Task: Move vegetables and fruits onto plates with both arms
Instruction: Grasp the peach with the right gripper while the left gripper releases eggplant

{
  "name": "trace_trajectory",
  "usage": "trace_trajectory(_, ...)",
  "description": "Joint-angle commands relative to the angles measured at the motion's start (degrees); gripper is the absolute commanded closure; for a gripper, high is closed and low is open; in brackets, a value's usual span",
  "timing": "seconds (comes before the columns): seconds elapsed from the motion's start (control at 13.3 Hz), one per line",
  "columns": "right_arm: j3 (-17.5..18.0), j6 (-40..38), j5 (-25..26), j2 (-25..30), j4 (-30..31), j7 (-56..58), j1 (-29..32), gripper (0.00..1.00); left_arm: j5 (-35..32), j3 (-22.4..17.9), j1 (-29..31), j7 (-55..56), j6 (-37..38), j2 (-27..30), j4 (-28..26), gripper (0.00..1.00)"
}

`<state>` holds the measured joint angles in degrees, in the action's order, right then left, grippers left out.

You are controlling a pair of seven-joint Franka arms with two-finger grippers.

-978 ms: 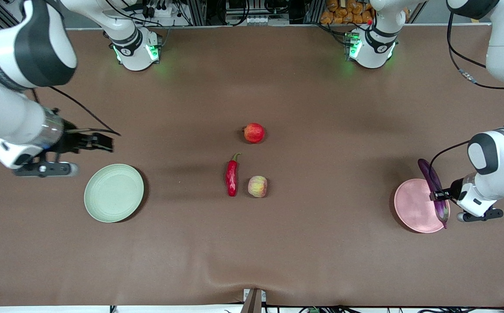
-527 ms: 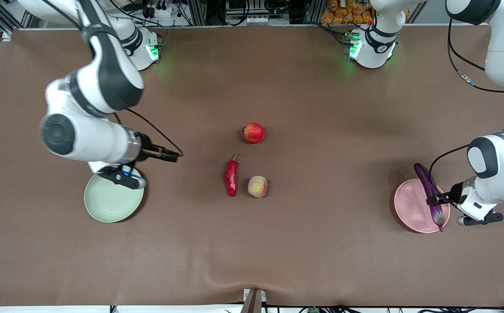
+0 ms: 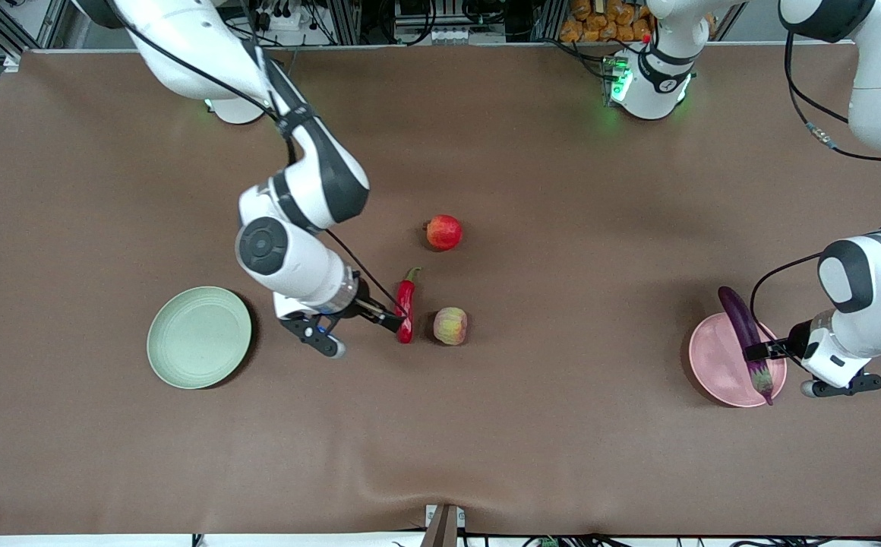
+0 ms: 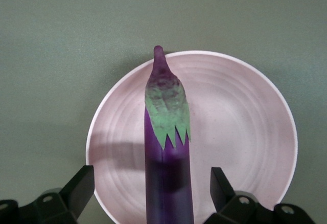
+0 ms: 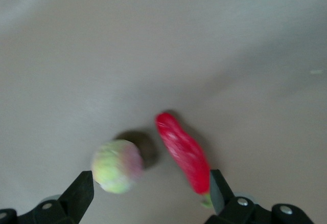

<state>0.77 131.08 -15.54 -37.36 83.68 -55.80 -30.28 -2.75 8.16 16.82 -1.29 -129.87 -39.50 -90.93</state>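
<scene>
The purple eggplant (image 3: 744, 338) lies across the pale pink plate (image 3: 718, 365) at the left arm's end. My left gripper (image 3: 752, 351) is open, one finger on each side of the eggplant (image 4: 168, 147), neither touching it, over the plate (image 4: 245, 132). My right gripper (image 3: 393, 317) is open high above the table near the red chili (image 3: 405, 300). In the right wrist view the chili (image 5: 184, 152) and the peach-like fruit (image 5: 116, 166) lie just ahead of the open fingers. The peach-like fruit (image 3: 450, 326) lies beside the chili. The round red fruit (image 3: 444, 232) lies farther from the camera. The pale green plate (image 3: 199, 336) is empty.
Brown cloth covers the table (image 3: 562, 456). The arm bases (image 3: 649, 83) stand along the table's edge farthest from the camera.
My right arm has swung from the green plate's end to the chili at the middle. My left gripper has opened and let the eggplant go onto the pink plate.
</scene>
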Motion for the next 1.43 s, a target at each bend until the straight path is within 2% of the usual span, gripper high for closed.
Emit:
trace_trajectory(0.0, -0.6, 7.7, -0.9, -4.0, -3.3, -3.3, -3.0, 0.0, 0.8, 0.5, 0.1, -0.2, 0.4, 0.7, 0.0, 0.0)
trace_trajectory(0.08, -0.6, 7.9, -0.9, -5.8, -5.6, -4.4, -3.6, 0.0, 1.2, 0.7, 0.0, 0.6, 0.5, 1.1, -0.1, 0.0)
trace_trajectory(0.38, -1.8, 8.5, 0.4, -12.6, -11.8, -9.1, -7.9, 0.0, 2.5, 6.3, -0.4, 11.5, 2.4, 2.1, -0.3, 0.0)
trace_trajectory(0.68, -3.2, 8.5, 3.5, -15.4, -12.1, -10.4, -10.1, 0.0, 2.4, 10.2, -1.2, 22.0, 2.4, 2.0, -0.3, 0.0)
trace_trajectory(0.98, -3.6, 12.6, 4.6, -17.4, -12.3, -13.1, -11.5, 0.0, 3.3, 10.5, -4.0, 27.9, 2.3, 2.0, -0.2, 0.0)
trace_trajectory(1.05, -3.6, 12.7, 4.6, -17.6, -12.3, -13.1, -11.6, 0.23, 4.3, 10.6, -4.9, 28.8, 2.3, 2.0, -0.1, 0.0)
trace_trajectory(1.13, -3.5, 12.5, 4.5, -17.4, -12.2, -12.8, -11.4, 0.51, 4.9, 10.5, -5.8, 29.6, 2.3, 2.0, 0.0, 0.0)
trace_trajectory(1.28, -3.5, 12.1, 4.7, -17.2, -12.1, -12.2, -11.5, 0.86, 4.9, 10.6, -7.6, 30.3, 2.3, 2.0, 0.1, 0.0)
trace_trajectory(1.35, -3.4, 11.0, 4.3, -16.4, -12.1, -12.0, -10.7, 1.0, 4.9, 10.6, -8.6, 30.3, 2.3, 2.0, 0.1, 0.0)
